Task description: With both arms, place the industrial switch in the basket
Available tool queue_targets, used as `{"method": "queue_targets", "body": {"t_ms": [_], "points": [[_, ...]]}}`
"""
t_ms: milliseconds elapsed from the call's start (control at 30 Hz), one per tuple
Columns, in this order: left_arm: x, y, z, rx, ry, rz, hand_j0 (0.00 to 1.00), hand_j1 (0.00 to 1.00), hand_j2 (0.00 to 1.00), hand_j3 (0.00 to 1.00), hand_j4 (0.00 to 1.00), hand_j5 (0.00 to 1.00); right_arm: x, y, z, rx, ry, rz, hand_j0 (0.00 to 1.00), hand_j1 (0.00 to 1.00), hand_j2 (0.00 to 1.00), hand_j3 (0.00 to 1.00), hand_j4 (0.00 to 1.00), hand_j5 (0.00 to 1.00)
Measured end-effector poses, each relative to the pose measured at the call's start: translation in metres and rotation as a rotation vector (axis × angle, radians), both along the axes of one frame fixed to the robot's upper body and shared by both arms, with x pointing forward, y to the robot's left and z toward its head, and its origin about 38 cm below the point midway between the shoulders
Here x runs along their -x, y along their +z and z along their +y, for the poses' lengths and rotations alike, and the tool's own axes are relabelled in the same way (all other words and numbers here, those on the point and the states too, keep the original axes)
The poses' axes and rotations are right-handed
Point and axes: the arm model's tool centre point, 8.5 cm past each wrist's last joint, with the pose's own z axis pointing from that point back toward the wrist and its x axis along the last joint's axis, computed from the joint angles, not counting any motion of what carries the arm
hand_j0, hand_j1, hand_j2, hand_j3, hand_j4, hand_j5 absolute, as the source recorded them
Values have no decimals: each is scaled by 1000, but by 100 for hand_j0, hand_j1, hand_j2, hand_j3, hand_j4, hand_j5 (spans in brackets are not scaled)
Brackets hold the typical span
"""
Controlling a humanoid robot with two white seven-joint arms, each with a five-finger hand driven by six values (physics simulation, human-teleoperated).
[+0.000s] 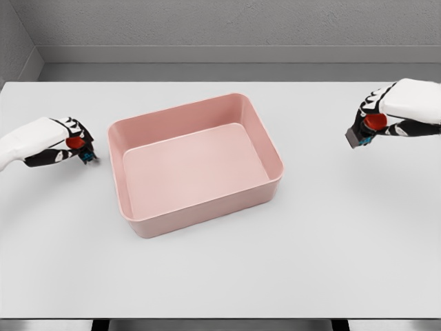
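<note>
At the left of the frame you see the left hand [65,141], fingers curled around a red-capped switch [77,145] low over the white surface [331,241]. The pink basket [138,224] sits mid-frame. At upper right, the right hand [386,114] grips another switch [365,129], raised.

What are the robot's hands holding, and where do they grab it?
Each hand holds a switch with a red button. The left hand wraps its switch around the body; the right hand grips its switch near the red top.
</note>
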Motion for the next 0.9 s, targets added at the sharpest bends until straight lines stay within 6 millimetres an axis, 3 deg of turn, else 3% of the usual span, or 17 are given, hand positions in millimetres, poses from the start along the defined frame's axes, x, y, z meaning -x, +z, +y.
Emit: {"method": "queue_targets", "body": {"t_ms": [400,700,900], "points": [[-1,33,11,7,6,-51,49,49,49,49,49,49,-2,12,51,-4,138,-20,50,50,50,50,50,50],[-5,54,-5,25,-39,-104,49,49,49,49,49,49,-11,11,94,-23,217,-12,50,50,50,50,50,50],[-7,67,-17,32,-74,-138,49,49,49,49,49,49,-17,23,117,-45,247,-42,51,51,51,51,51,51]]}}
